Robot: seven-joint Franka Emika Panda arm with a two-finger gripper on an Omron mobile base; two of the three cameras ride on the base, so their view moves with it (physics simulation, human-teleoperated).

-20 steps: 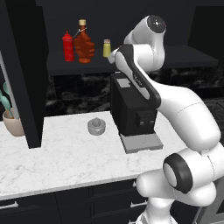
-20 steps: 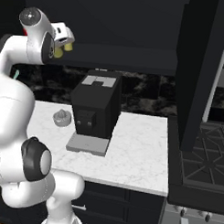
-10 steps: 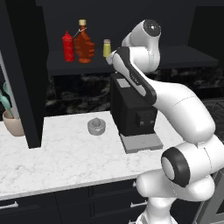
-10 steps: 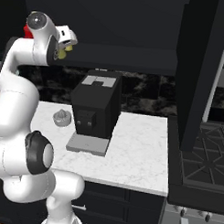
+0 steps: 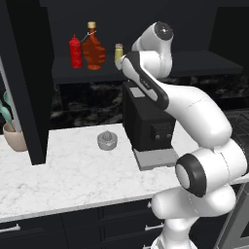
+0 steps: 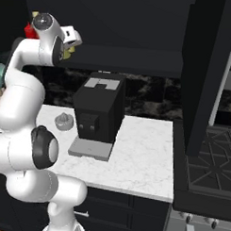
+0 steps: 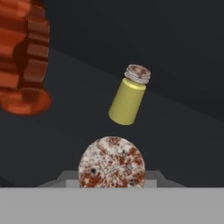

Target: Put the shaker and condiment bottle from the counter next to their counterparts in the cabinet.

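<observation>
Shaker (image 7: 111, 162) is being carried cap-toward-camera in the gripper (image 7: 111, 186), low in the hand view; the fingertips are hidden behind it, so a pinch is being inferred. Counterpart yellow shaker (image 7: 128, 96) is standing on the cabinet shelf (image 7: 183, 131) at 12 o'clock from it, apart, long axis tilted toward 1 o'clock. Condiment bottle (image 7: 24, 57) is sitting at 10 o'clock.

Cabinet shelf (image 5: 63, 73) under bottles, yellow shaker (image 5: 118, 52).
</observation>
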